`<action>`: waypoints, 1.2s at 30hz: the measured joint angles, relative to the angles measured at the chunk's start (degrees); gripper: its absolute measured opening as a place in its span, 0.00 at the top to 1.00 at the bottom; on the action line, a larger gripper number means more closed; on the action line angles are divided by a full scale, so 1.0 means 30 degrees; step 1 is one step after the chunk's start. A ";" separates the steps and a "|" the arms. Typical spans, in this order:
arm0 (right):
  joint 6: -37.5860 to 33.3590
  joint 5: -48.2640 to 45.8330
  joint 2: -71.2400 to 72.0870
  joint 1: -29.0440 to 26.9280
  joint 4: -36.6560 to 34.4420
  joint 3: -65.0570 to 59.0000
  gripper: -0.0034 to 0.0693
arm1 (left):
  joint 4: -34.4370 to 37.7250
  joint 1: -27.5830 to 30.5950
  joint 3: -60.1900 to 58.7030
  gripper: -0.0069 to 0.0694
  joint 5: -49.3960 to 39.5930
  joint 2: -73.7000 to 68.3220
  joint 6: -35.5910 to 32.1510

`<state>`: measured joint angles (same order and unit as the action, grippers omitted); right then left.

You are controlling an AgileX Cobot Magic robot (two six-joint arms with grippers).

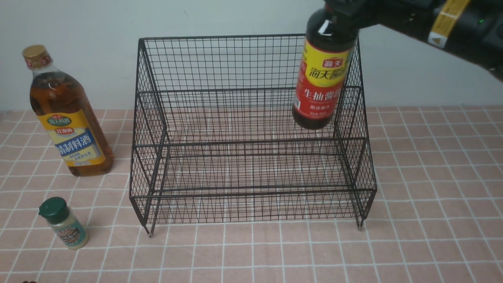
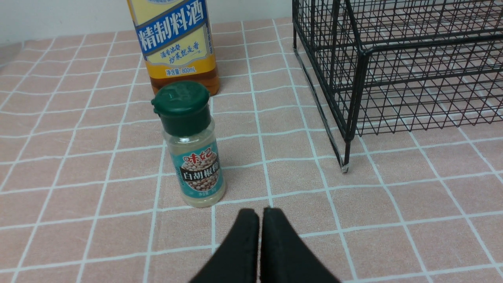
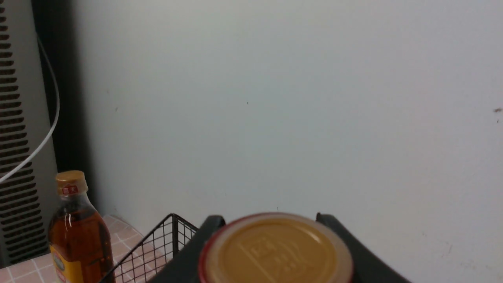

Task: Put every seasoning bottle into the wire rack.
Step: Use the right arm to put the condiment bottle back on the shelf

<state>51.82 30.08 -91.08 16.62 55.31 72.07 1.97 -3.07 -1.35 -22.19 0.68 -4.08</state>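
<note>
One dark soy-sauce bottle (image 1: 322, 78), yellow-red label, hangs over right end of black wire-mesh rack (image 1: 251, 157), neck clamped in right gripper (image 3: 270, 220). Left gripper (image 2: 259, 214) pressed together, empty, left of rack.

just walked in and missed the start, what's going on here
The right hand holds the dark soy-sauce bottle upright by its neck at the right end of the wire rack, seemingly not set down yet. The amber bottle and the green-capped shaker jar stand on the table left of the rack. The left hand is shut, empty, near the shaker jar.
</note>
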 joint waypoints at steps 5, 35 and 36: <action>-0.0013 -0.0247 -0.1265 0.0000 -0.0058 0.0077 0.58 | 0.0000 0.0000 0.0000 0.92 0.0000 0.0000 0.0000; 0.1413 0.0401 -0.3044 0.0210 0.1221 -0.0771 0.41 | 0.0000 0.0000 0.0000 0.92 0.0000 0.0000 0.0000; 0.1440 0.0400 -0.3000 0.0210 0.1221 -0.0770 0.39 | 0.0000 0.0000 0.0000 0.92 0.0000 0.0000 0.0000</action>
<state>56.13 31.28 -100.08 17.25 58.97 69.76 1.97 -3.07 -1.35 -22.19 0.68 -4.08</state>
